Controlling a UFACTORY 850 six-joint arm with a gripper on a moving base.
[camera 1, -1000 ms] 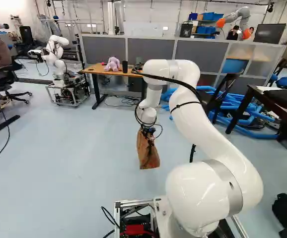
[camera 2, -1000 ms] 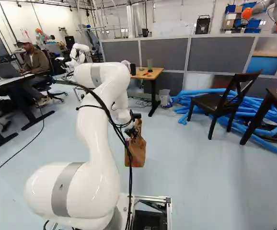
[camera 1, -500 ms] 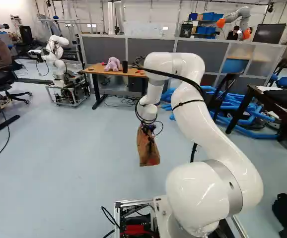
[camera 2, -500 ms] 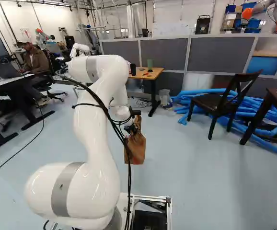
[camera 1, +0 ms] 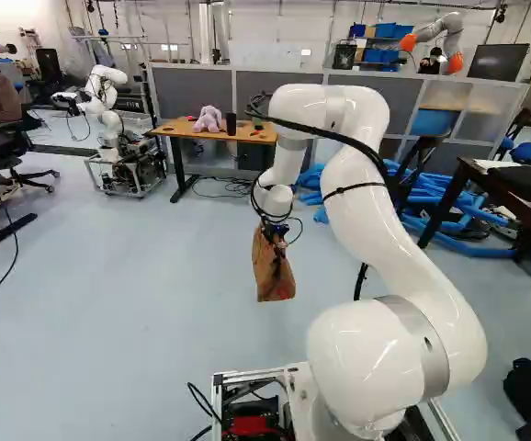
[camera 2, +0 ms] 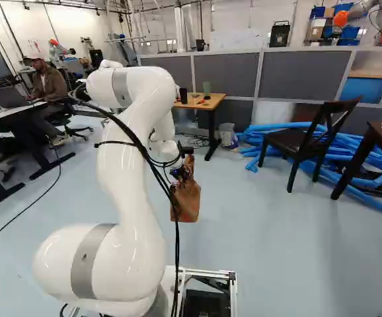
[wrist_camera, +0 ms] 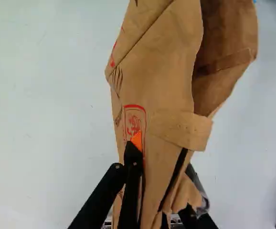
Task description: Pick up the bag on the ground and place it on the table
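In the left base view my gripper (camera 1: pixel 275 235) holds the brown paper bag (camera 1: pixel 273 274) by its upper part, and the bag hangs over the floor. The right base view shows the same bag (camera 2: pixel 186 202) below the wrist. Seen from the wrist, one black finger with an orange pad lies on the near side of the bag (wrist_camera: pixel 162 90), the other partly hidden behind it; the gripper (wrist_camera: pixel 163 174) is shut on the paper between them. The wooden-topped table (camera 1: pixel 179 127) stands farther ahead, bearing a purple plush toy (camera 1: pixel 209 119) and a dark cup (camera 1: pixel 231 123).
Another robot (camera 1: pixel 109 110) stands left of the table. A bucket (camera 2: pixel 228 135) is on the floor beside the table, with blue tubes (camera 2: pixel 250 150) and a dark chair (camera 2: pixel 303 140) farther right. Grey partitions (camera 2: pixel 224 71) run behind. A dark desk (camera 1: pixel 486 188) is at the right.
The arm has risen a little against its base joint, and the bag has come up with it, still held. The base and the table have not shifted.
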